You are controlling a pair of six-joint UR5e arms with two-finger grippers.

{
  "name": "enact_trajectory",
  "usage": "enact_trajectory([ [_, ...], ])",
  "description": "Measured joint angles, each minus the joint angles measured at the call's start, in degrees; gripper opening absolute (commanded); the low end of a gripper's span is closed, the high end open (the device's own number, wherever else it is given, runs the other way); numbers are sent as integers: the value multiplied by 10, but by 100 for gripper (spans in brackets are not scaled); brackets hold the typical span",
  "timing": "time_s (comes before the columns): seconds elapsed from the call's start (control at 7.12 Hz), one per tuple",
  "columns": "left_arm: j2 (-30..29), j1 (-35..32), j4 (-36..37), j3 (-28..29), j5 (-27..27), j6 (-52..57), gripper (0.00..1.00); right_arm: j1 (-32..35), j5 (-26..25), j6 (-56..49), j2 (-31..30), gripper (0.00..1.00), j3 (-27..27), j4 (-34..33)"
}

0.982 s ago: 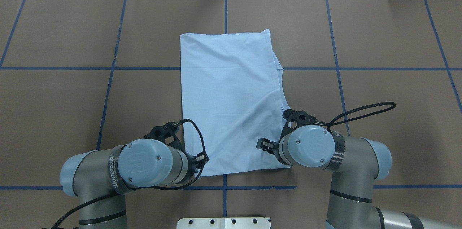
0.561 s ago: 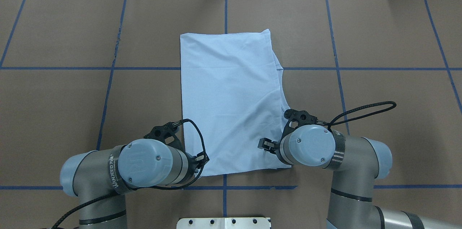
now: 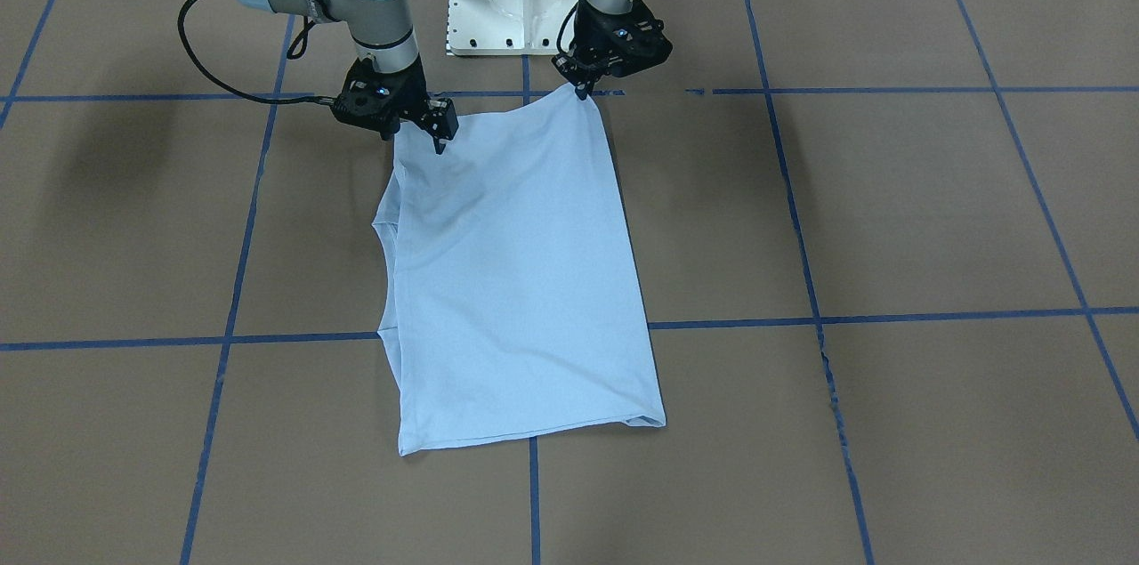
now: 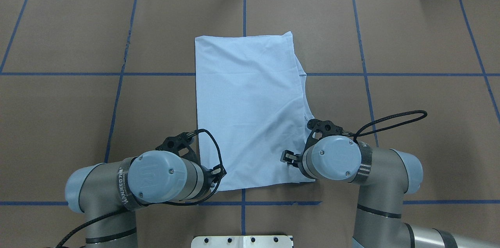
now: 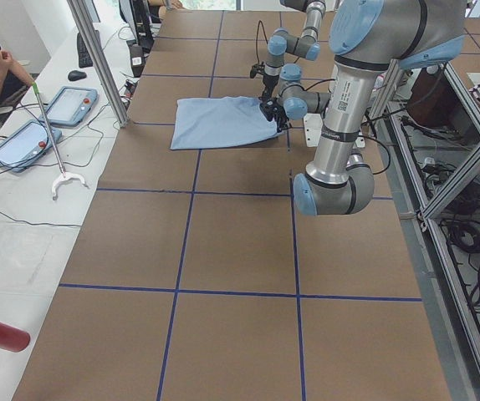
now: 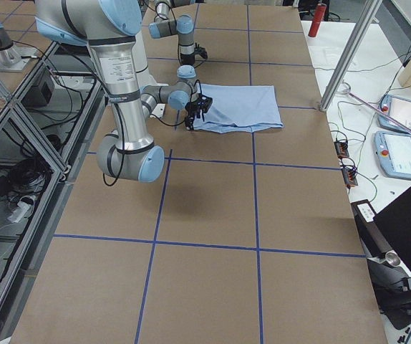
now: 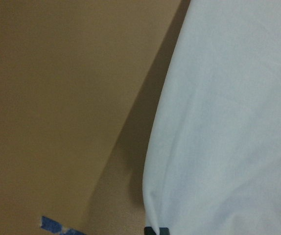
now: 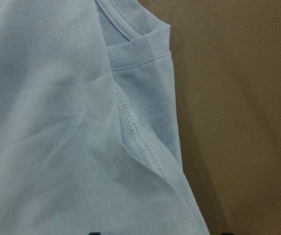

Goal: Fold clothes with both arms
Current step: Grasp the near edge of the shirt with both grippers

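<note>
Overhead exterior view gives you almost the same scene as a second ago: the pale blue T-shirt [image 4: 250, 103] lies folded lengthwise in the middle of the table [image 4: 410, 142], unmoved. The left arm [image 4: 156, 175] has held its pose, and only the right arm [image 4: 336, 158] has crept a touch towards the cloth. You can see the left gripper [image 3: 583, 89] pinching one corner of the edge nearest the robot, and that corner rises to a point in the front-facing view. The right gripper [image 3: 438, 133] sits at the other near corner with its fingertips spread, cloth between them, not clamped. On the left arm's wrist band [image 4: 124, 185] you can read something like "WANJEED"; the smaller print beside it is too fine to make out
</note>
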Motion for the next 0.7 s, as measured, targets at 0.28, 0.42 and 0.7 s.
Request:
enact_trajectory([
  [0.28, 0, 0, 1, -1, 0, 0, 0, 7, 13, 0, 1, 0, 3, 0],
  [0.42, 0, 0, 1, -1, 0, 0, 0, 10, 17, 0, 2, 0, 4, 0],
  [0.7, 0, 0, 1, -2, 0, 0, 0, 13, 19, 0, 4, 0, 4, 0],
])
